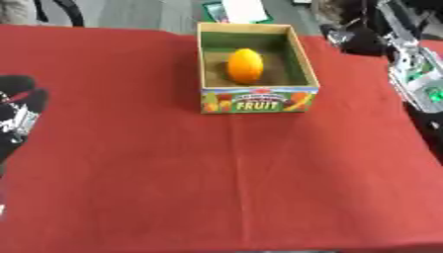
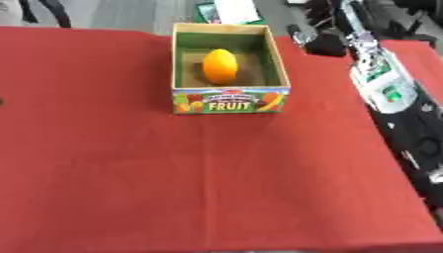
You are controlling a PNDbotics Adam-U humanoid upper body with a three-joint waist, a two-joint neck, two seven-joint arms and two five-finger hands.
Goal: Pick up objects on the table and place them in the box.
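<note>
1. Where the red tablecloth [image 1: 216, 178] covers the table, a single open-topped cardboard box [image 1: 257, 100] stands toward the far middle of the surface.
2. The box has green inner walls and a printed front panel bearing the word "FRUIT" with fruit pictures.
3. An orange fruit [image 1: 245, 65], oval in outline, lies inside the box on its floor, near the centre and slightly toward the left wall. It is fully within the box walls.
4. The cloth in front of the box and to both sides shows only bare red fabric.
5. The left hand [image 1: 19, 111] appears at the left edge of the left eye view, black with silver and white parts and a small red mark. It lies well apart from the box and touches none of the task's things. Whether its fingers are spread or curled cannot be told.
6. The right arm [image 2: 385, 84] runs along the right edge of the table, showing white and silver housings with green markings and black sections nearer the camera.
7. The right hand [image 2: 325, 44] is a dark shape near the far right corner of the box, beside it and not inside. Its finger position cannot be told, and contact with the box cannot be confirmed.
8. A green and white object [image 2: 232, 11] lies beyond the table's far edge, behind the box.
</note>
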